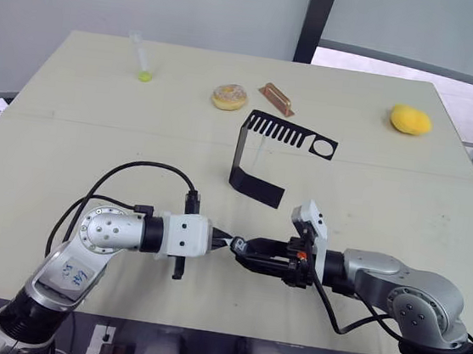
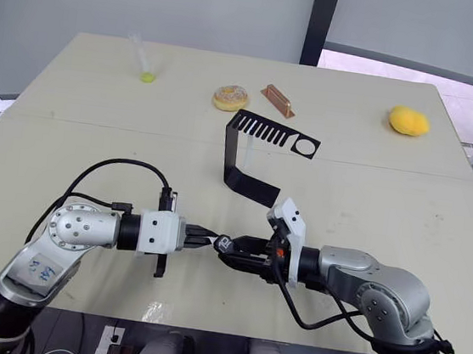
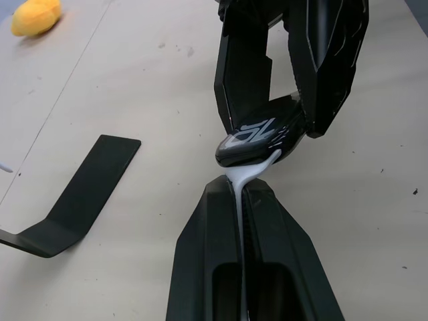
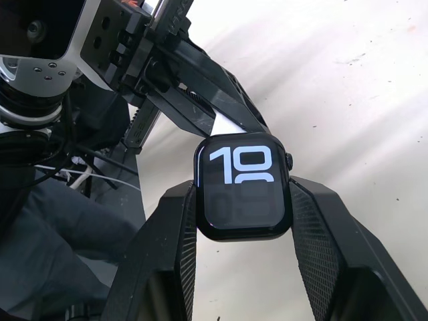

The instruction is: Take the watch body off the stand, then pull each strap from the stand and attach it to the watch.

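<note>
My right gripper (image 1: 243, 251) is shut on the black watch body (image 4: 243, 185), whose screen shows white digits. Facing it from the left, my left gripper (image 1: 222, 240) is shut on a thin white strap (image 3: 245, 179); the strap's end touches the edge of the watch body (image 3: 257, 138). Both grippers meet above the near middle of the table. The black bent-metal stand (image 1: 258, 156) stands behind them, with a white strap still hanging from its slotted top plate (image 1: 293, 134).
Along the far side of the table (image 1: 71, 132) lie a clear tube with a green end (image 1: 140, 55), a donut (image 1: 229, 97), a copper-brown block (image 1: 276, 98) and a yellow object (image 1: 410, 120). Black cables loop over my left arm.
</note>
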{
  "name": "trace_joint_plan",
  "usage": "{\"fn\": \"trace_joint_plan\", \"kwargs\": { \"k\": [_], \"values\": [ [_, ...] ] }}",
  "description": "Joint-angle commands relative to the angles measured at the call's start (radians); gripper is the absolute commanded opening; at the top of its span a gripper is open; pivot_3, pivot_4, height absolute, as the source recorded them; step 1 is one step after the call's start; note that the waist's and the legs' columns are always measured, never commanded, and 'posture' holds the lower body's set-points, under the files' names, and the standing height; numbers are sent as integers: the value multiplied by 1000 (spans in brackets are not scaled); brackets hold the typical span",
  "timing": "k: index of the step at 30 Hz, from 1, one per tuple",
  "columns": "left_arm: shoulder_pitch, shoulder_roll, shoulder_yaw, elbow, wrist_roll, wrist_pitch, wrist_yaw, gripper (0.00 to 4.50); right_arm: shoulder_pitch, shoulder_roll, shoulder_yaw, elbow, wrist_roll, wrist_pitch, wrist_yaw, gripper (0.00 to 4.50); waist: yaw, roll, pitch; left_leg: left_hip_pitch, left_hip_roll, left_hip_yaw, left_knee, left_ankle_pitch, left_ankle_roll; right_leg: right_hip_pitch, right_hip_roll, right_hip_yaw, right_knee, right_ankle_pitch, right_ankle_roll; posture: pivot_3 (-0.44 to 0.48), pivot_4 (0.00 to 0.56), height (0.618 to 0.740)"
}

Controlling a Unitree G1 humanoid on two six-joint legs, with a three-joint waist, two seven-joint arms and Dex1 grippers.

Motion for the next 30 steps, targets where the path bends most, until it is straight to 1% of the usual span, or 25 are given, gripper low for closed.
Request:
{"fn": "trace_joint_plan", "kwargs": {
  "k": [1,8,12,13,14,17,18,19,21,23,24,25,27,28,30],
  "values": [
    [-20,-18,-25,-43,1,-5,11,0,-12,24,17,-42,41,-4,19,1496,0,0,0,0,0,0,0,0,0,0,0,0,0,0,0,0,150,740],
    [-22,-14,-11,-49,-12,-10,-3,0,-9,20,16,-42,31,-5,22,1496,0,0,0,0,0,0,0,0,0,0,0,0,0,0,0,0,150,740],
    [14,5,52,-83,-89,28,-26,0,1,12,11,-42,13,-23,26,1496,-2,0,0,0,0,0,0,0,0,0,0,0,0,0,0,0,150,740],
    [30,20,73,-90,-103,30,-35,624,4,7,12,-44,3,-34,32,1496,-2,0,0,0,0,0,0,0,0,0,0,0,0,0,0,0,150,740],
    [55,40,103,-91,-112,22,-44,937,9,1,12,-47,-10,-51,39,1496,-2,0,0,0,0,0,0,0,0,0,0,0,0,0,0,0,150,740],
    [154,111,220,-59,-157,-32,-98,2333,26,-26,22,-62,-69,-136,87,1496,-4,0,0,0,1,0,0,0,0,-1,0,0,0,0,0,0,150,740],
    [191,131,266,-39,-176,-62,-120,2988,35,-40,29,-70,-100,-180,114,1496,-4,0,0,0,1,0,0,0,0,-1,0,0,0,0,0,0,150,740],
    [226,138,321,-16,-210,-91,-143,3398,47,-60,44,-78,-155,-251,150,1496,-3,0,0,0,0,0,0,0,0,-1,0,0,0,0,0,0,150,740],
    [304,148,446,23,-346,-101,-232,4412,62,-119,95,-85,-306,-431,239,1496,-3,0,0,0,0,0,0,0,0,0,0,0,0,0,0,0,150,740],
    [349,146,519,39,-439,-137,-307,4500,74,-186,165,-65,-483,-639,320,1496,-2,1,0,0,0,0,0,0,0,0,-1,-1,-1,0,-1,0,150,740],
    [364,150,546,40,-475,-130,-328,4500,79,-213,192,-41,-571,-769,358,1496,-2,1,0,0,0,0,0,-1,-1,0,-1,-1,-1,-1,-1,0,150,740],
    [369,153,564,39,-504,-122,-338,4500,84,-226,205,-20,-622,-852,379,1496,-1,0,0,0,0,0,0,-1,-1,0,-1,-1,-2,-1,-1,0,150,740],
    [371,166,590,29,-566,-58,-330,4500,97,-223,202,10,-643,-934,406,1496,1,0,0,1,0,0,0,-1,-1,1,-1,-1,-2,0,-1,0,150,740],
    [373,188,600,25,-586,-29,-338,4500,99,-234,188,45,-670,-1010,425,1496,1,0,0,1,0,0,0,-1,-1,1,-1,-1,-1,0,-1,0,150,740],
    [385,218,612,19,-595,-15,-359,4500,100,-243,166,99,-707,-1114,448,1496,-1,0,0,1,0,0,0,-1,-1,1,-1,-1,-1,0,-1,0,150,740]
  ]
}}
